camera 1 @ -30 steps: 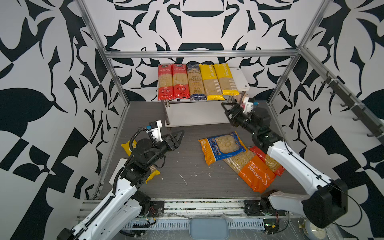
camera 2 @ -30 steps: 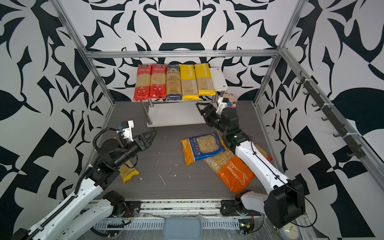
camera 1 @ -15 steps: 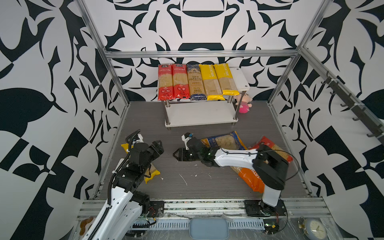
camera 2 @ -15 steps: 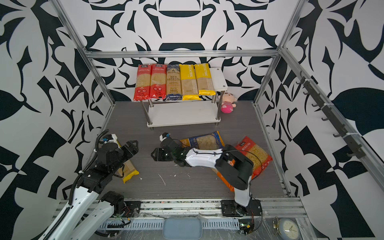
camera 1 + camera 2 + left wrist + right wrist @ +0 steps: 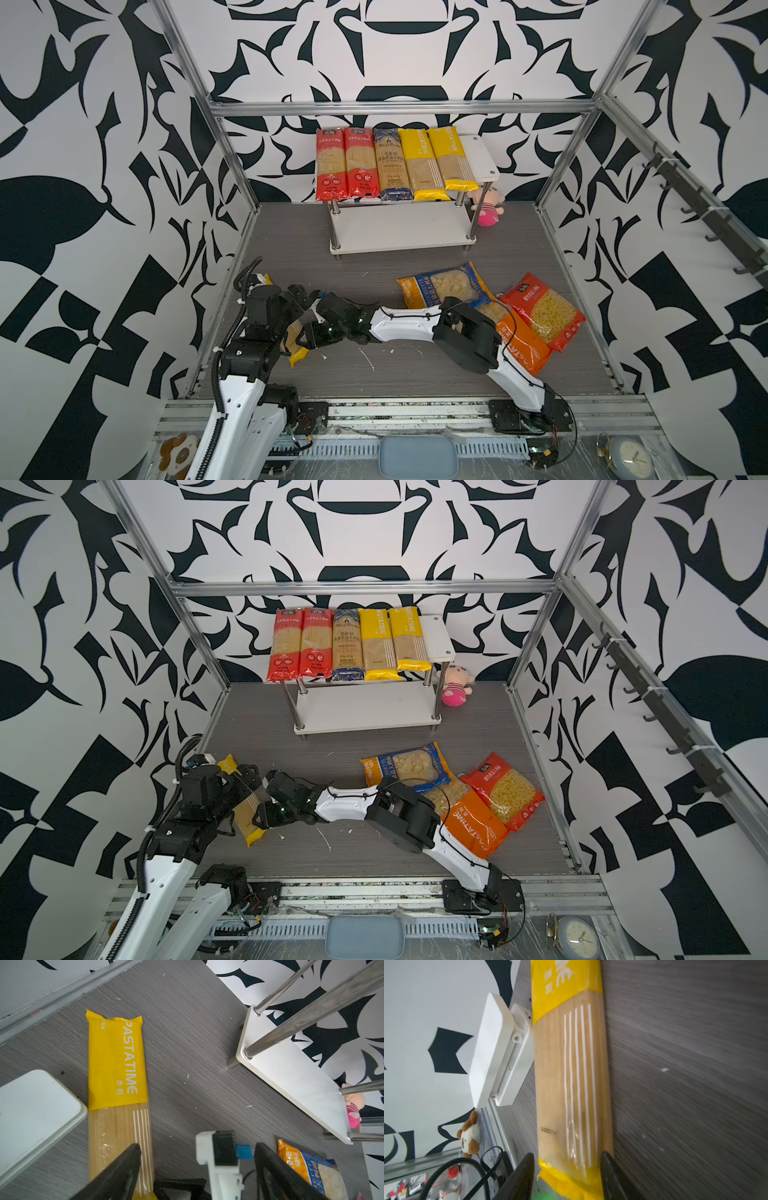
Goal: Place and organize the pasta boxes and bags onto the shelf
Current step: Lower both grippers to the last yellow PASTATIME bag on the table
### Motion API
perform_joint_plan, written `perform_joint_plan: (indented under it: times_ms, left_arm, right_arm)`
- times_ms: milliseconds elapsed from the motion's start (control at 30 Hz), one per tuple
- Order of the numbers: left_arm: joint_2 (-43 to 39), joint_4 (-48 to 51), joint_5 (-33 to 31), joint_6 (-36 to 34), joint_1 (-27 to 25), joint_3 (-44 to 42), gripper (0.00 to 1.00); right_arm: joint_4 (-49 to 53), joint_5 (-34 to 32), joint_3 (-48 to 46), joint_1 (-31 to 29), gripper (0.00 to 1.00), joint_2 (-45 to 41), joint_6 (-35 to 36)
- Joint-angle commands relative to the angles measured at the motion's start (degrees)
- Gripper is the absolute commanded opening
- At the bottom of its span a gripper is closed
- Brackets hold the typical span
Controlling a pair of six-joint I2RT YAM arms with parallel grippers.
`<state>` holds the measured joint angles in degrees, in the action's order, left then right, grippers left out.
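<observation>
R gripper (image 5: 566, 1155) astride end of yellow spaghetti pack (image 5: 571, 1074), well apart frm shelf (image 5: 399, 228); clamped or not, cannot tell. L gripper (image 5: 197, 1146) spread, empty. Squeeze centred, lift level.

Patterned walls (image 5: 104, 124), grey wood floor (image 5: 415, 380).

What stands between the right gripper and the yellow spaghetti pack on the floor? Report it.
Nothing visible. The right gripper straddles one end of the yellow spaghetti pack, one finger on each side. The left gripper hangs open close by, not between them.
</observation>
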<state>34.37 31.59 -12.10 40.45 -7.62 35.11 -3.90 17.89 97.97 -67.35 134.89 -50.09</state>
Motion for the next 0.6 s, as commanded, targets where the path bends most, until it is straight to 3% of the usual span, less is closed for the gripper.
perform_joint_plan:
  times_ms: [0, 267, 433, 567]
  left_arm:
    - [-0.9, 0.8, 1.4, -0.5, 0.2, 2.2, 0.89]
    - [-1.5, 0.3, 2.8, -0.5, 0.2, 2.6, 0.88]
    - [-0.2, -0.7, 5.2, -0.1, 0.2, 2.5, 0.87]
    - [1.2, -2.7, 8.5, 2.3, 0.2, 0.9, 0.86]
  right_arm:
    - [3.2, 2.5, 4.8, -0.1, 0.47, 1.3, 1.8]
    - [5.9, 0.2, 4.6, 0.2, 0.10, -1.0, 5.1]
    - [4.0, -0.6, -3.4, 2.8, 0.01, -7.4, 4.7]
    - [4.1, -1.1, -14.4, 6.0, 0.00, -15.9, 5.3]
